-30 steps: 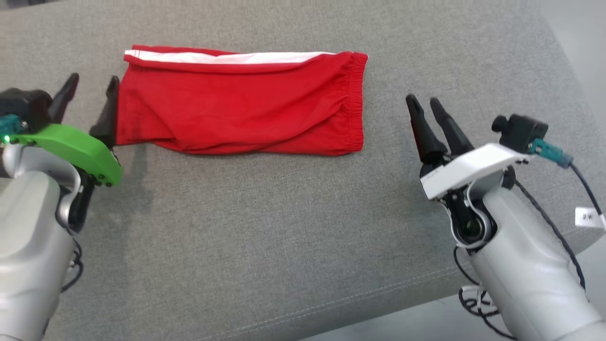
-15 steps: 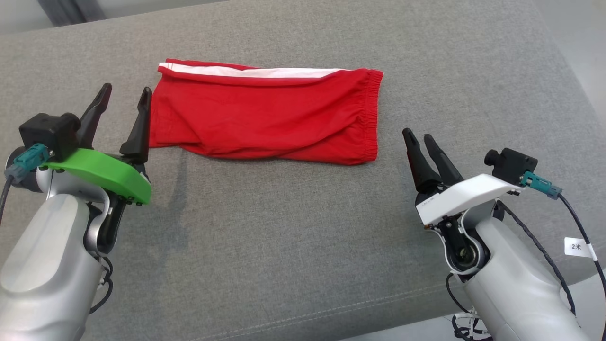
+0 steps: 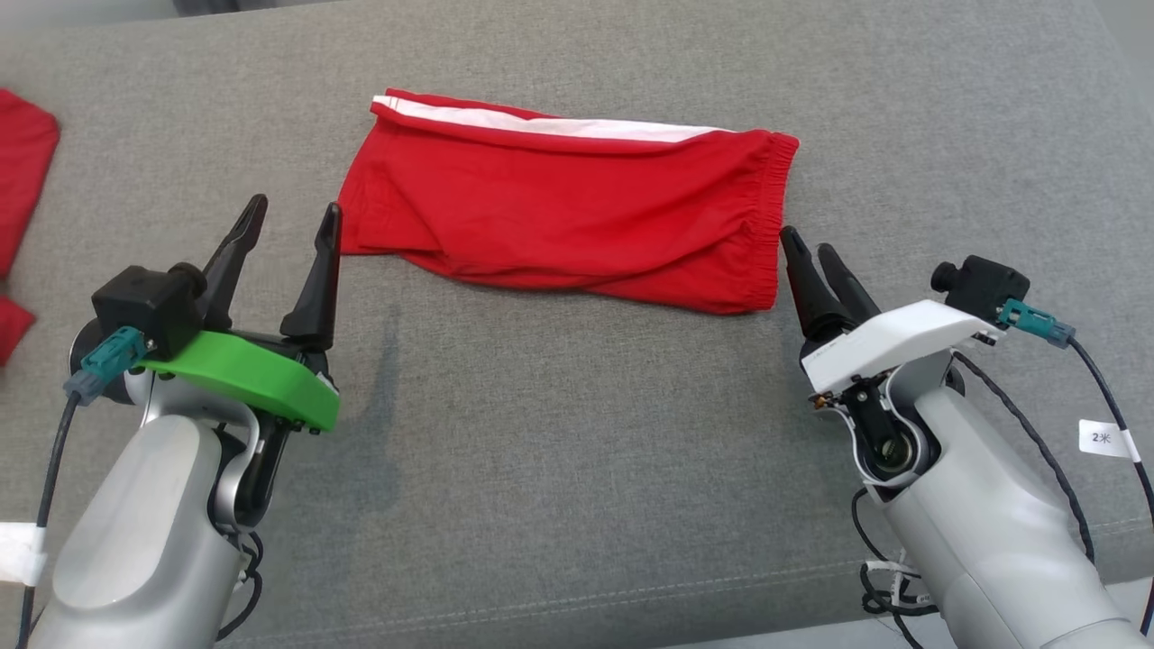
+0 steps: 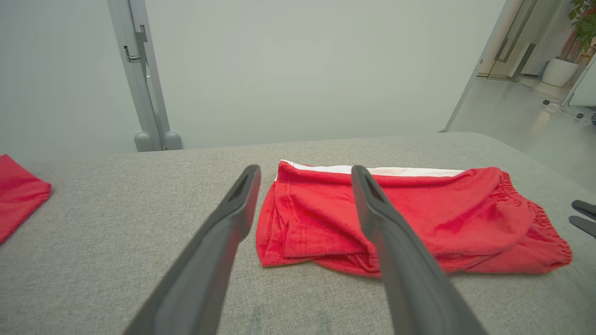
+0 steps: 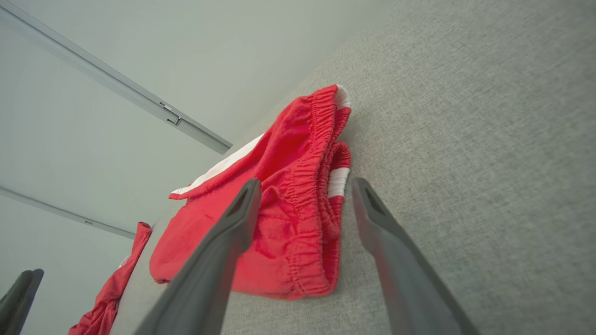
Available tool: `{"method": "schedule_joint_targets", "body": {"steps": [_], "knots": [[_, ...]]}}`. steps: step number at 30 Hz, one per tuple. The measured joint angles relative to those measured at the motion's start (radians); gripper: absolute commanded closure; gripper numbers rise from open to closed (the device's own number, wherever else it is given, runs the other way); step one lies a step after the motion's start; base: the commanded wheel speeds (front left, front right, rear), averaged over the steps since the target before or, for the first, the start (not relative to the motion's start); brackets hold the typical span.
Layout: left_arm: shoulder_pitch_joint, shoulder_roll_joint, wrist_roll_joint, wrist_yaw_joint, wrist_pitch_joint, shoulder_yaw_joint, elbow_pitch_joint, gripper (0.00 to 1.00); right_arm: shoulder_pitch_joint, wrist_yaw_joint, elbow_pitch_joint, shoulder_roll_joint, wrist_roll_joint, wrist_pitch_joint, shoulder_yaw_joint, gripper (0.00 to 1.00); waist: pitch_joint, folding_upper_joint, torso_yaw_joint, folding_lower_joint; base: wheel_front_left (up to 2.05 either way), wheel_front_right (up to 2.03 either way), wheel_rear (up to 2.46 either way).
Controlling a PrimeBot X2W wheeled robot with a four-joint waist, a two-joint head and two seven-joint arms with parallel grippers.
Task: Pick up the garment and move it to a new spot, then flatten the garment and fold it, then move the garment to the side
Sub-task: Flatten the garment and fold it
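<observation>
The garment is a pair of red shorts with a white side stripe, lying folded and flat on the grey cushion. My left gripper, on its green mount, stands open just off the garment's near left corner, with nothing between its fingers. In the left wrist view that gripper points at the garment's hem end. My right gripper is open, its tips right beside the elastic waistband end. The right wrist view has the open gripper over the waistband of the garment.
Another red cloth lies at the cushion's far left edge, also seen as the red cloth in the left wrist view. The cushion's front edge runs just below both arms. A grey post stands behind the cushion.
The head camera has shifted, bringing the other red cloth in at the left. My right gripper has come closer to the waistband end. The left gripper now sits by the garment's near left corner.
</observation>
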Motion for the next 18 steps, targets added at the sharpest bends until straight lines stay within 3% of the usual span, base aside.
{"method": "schedule_joint_targets", "body": {"steps": [7, 18], "knots": [[0.04, -0.001, 0.015, 0.001, 0.0, 0.023, -0.048, 0.0, -0.033, -0.025, 0.075, 0.007, 0.03, 0.044, -0.016, 0.0, 0.016, 0.0, 0.038, 0.0, 0.0, 0.0, 0.0], [0.085, -0.001, 0.026, 0.001, 0.0, 0.058, -0.089, 0.0, -0.09, -0.031, 0.154, 0.016, 0.09, 0.094, -0.028, 0.0, 0.037, 0.0, 0.057, 0.0, 0.0, 0.0, 0.0]]}}
